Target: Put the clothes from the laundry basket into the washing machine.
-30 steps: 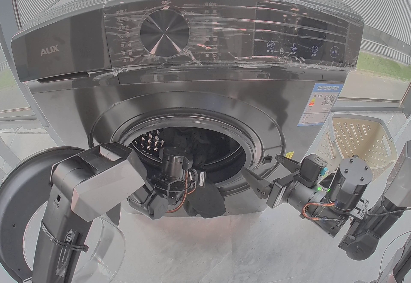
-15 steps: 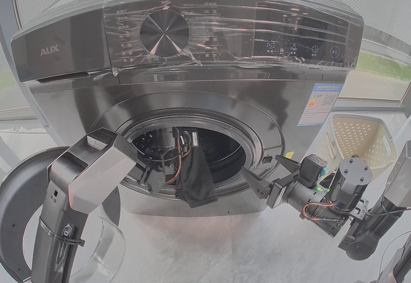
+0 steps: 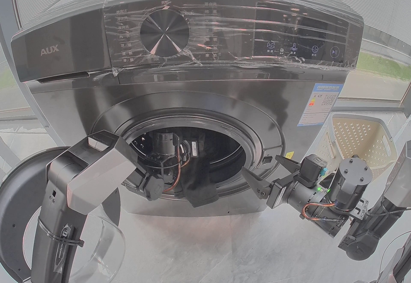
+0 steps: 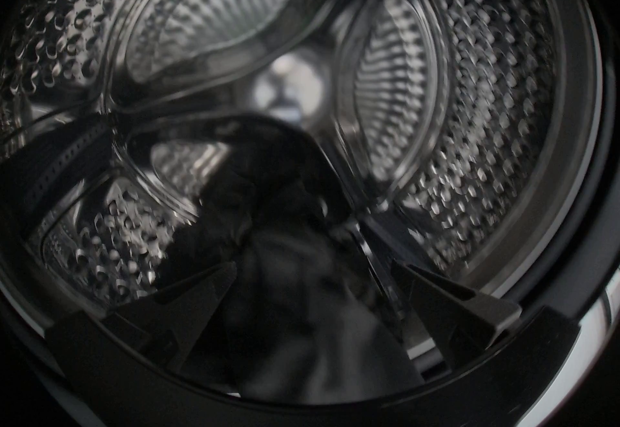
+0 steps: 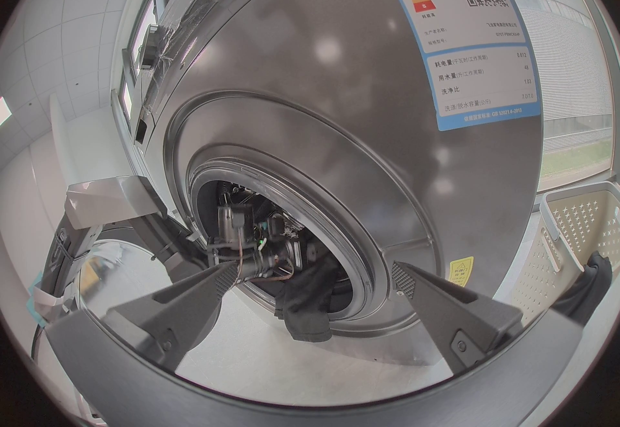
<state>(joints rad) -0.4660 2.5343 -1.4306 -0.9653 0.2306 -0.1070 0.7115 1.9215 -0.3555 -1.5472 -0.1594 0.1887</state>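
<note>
My left hand (image 4: 316, 283) is inside the mouth of the washing machine (image 3: 274, 100), fingers spread wide. A dark garment (image 3: 200, 187) lies partly in the drum and hangs out over the near lip of the opening. My right hand (image 3: 267, 170) hovers just right of the opening, fingers apart and empty. The laundry basket (image 3: 364, 136) stands at the far right with another dark piece (image 5: 591, 283) in it.

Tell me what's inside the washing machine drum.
A heap of dark clothes lies on the drum floor; the left gripper, jaws open, is at the opening. One dark garment trails out over the door rim. Whatever lies under the heap is covered.
</note>
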